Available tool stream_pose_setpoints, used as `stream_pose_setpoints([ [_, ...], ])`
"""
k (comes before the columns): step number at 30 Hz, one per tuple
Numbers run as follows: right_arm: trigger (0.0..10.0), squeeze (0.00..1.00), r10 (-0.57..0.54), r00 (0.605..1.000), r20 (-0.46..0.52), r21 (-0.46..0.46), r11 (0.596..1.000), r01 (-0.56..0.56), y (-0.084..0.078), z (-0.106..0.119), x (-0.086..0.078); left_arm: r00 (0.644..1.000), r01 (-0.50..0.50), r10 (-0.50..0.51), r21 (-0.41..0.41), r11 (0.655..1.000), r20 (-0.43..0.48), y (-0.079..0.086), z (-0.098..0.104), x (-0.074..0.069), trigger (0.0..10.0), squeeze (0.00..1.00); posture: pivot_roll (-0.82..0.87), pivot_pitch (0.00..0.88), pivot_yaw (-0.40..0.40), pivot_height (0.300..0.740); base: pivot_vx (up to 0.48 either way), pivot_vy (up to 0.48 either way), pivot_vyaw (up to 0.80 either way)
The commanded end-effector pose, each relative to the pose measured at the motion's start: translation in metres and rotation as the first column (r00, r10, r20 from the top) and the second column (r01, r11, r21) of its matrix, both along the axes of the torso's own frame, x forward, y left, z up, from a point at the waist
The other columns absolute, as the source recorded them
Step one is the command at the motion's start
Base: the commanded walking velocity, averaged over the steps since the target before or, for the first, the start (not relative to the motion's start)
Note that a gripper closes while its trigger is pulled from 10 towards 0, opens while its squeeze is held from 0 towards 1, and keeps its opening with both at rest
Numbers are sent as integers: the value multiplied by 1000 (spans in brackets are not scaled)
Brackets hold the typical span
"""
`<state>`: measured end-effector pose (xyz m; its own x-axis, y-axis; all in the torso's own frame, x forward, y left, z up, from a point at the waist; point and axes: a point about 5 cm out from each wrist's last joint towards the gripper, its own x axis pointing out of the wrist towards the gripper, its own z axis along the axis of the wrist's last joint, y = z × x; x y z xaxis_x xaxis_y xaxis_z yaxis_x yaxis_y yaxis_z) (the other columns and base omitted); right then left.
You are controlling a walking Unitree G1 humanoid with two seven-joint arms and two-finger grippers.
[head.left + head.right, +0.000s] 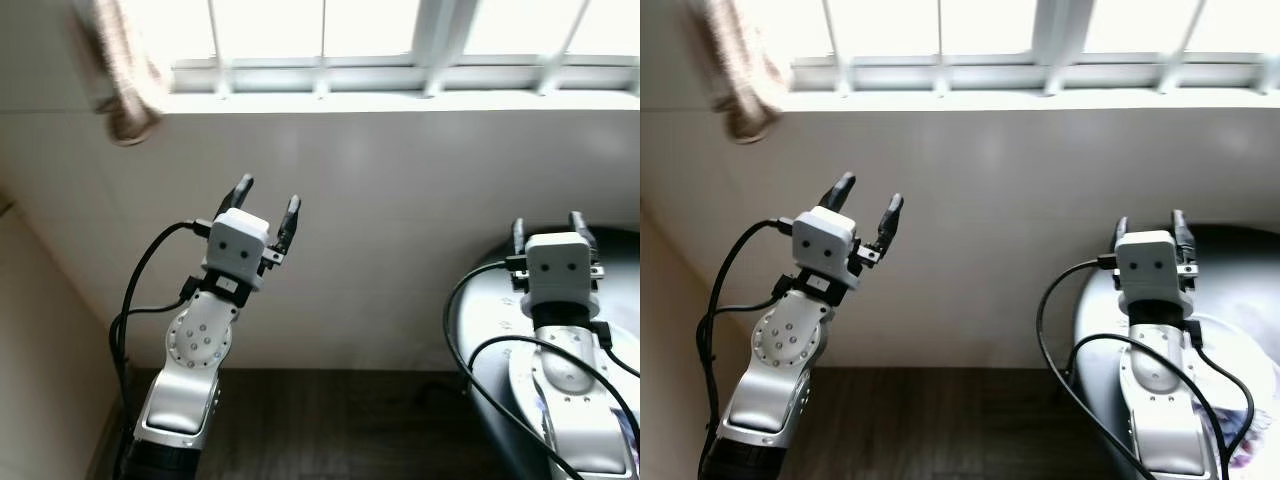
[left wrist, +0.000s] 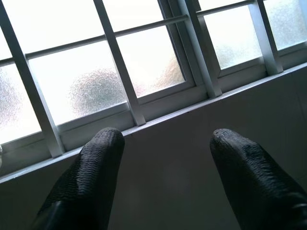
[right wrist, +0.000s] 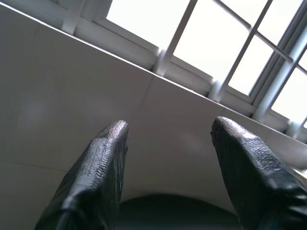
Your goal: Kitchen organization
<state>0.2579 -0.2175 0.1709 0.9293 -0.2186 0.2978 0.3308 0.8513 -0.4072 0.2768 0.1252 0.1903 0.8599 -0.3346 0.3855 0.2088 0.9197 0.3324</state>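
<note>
White tiled wall before parted jaws

A hanging cloth at far left is blurring and running off the top edge. The dark round table at right is extending past the right and bottom edges, the right arm hiding part of it. Frosted window panes are obscuring whatever is lying outside. Both arms are running off the bottom edge.
</note>
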Motion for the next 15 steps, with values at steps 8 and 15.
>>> stream_pose_setpoints([
  [8, 10000, 0, 34, 996, -77, 107, 994, -26, -9, -3, 8, 1000, -5, 5, -1, 1000, -6, 3, -1, 0, 10000, 0, -35, 0, -10, 740, 0, 0, 0],
  [15, 10000, 0, -166, 942, -291, 130, 969, 211, -43, -12, 12, 1000, 0, 0, -3, 1000, -16, 3, -2, 0, 10000, 0, -39, 0, -11, 740, 0, 0, 0],
])
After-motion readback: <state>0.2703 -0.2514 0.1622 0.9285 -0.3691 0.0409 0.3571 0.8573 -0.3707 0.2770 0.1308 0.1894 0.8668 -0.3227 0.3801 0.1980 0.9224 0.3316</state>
